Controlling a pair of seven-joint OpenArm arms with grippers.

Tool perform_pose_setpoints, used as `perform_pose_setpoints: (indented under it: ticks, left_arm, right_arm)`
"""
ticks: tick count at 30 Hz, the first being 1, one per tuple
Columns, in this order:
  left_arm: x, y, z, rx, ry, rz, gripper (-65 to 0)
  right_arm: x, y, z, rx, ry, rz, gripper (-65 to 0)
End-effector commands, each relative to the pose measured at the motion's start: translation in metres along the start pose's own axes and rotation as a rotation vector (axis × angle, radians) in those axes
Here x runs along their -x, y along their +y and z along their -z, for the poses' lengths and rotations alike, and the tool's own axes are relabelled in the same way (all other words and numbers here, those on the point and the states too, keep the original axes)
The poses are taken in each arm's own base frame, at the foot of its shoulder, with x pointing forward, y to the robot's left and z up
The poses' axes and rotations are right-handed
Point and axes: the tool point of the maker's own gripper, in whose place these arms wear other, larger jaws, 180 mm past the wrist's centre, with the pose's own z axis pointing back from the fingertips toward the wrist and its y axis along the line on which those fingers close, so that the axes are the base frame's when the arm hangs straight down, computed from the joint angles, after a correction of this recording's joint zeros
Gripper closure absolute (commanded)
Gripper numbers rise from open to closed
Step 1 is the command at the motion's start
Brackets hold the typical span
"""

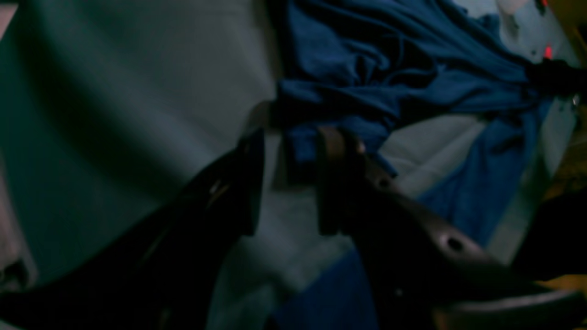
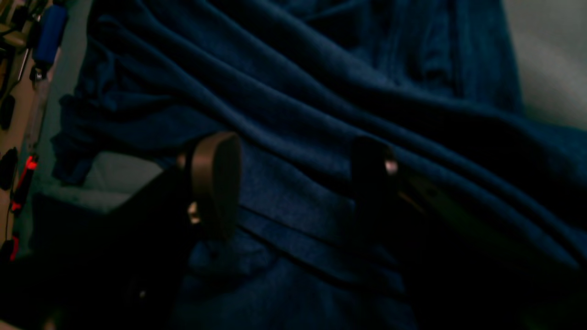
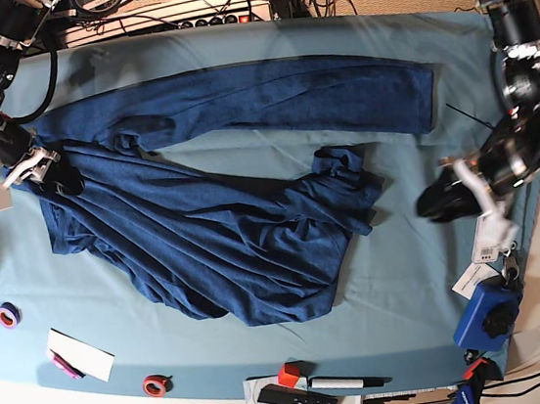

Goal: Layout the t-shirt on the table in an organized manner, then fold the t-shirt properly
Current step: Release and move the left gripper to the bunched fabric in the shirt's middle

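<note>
Left wrist view: showing the left gripper with jaws parted and nothing gripped, above the teal table. Beyond the fingertips, seen under dim light, the t-shirt in dark navy blue, bunched into creases, with a loose end just ahead of the jaws and another stretch of fabric crossing low in the view. At the far right, blurred, a dark shape touching or overlapping the cloth.

Right wrist view: showing the right gripper with jaws wide open, directly over the t-shirt. Between and around the fingers, long diagonal folds of navy fabric, filling most of the view; contact with the fabric not possible to tell. At the left edge, partly visible, a blue-handled tool.

Base view: showing the t-shirt spread wrinkled across the middle and left of the table, with one long band along the far side, joined at the left to the main body and bent at its right end. At the left, the right gripper over the shirt's left end. At the right, blurred, the left gripper above bare teal cloth, apart from the shirt. Along the near side, a red cube, a marker and a red ring.
</note>
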Motion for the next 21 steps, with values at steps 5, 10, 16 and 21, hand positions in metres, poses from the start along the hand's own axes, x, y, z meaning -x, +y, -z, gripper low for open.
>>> perform_pose_setpoints:
  ticks: [5, 10, 16, 21]
  left_arm:
    - [-0.012, -0.017, 0.041, -0.026, 0.048, 0.138, -20.0]
    - [-0.018, -0.026, 0.072, -0.085, 0.101, 0.250, -20.1]
    - [-0.009, -0.017, 0.098, -0.125, 0.135, 0.260, -20.1]
    - [0.014, 0.006, 0.113, -0.136, 0.188, 0.139, -22.6]
  right_arm:
    - [-0.010, -0.007, -0.004, 0.038, -0.002, -0.044, -37.1]
    - [0.000, -0.014, -0.006, 0.074, 0.038, -0.055, -37.1]
    - [0.002, -0.015, -0.007, 0.076, 0.044, -0.053, -37.1]
    - [0.002, -0.015, -0.007, 0.076, 0.043, -0.053, -37.1]
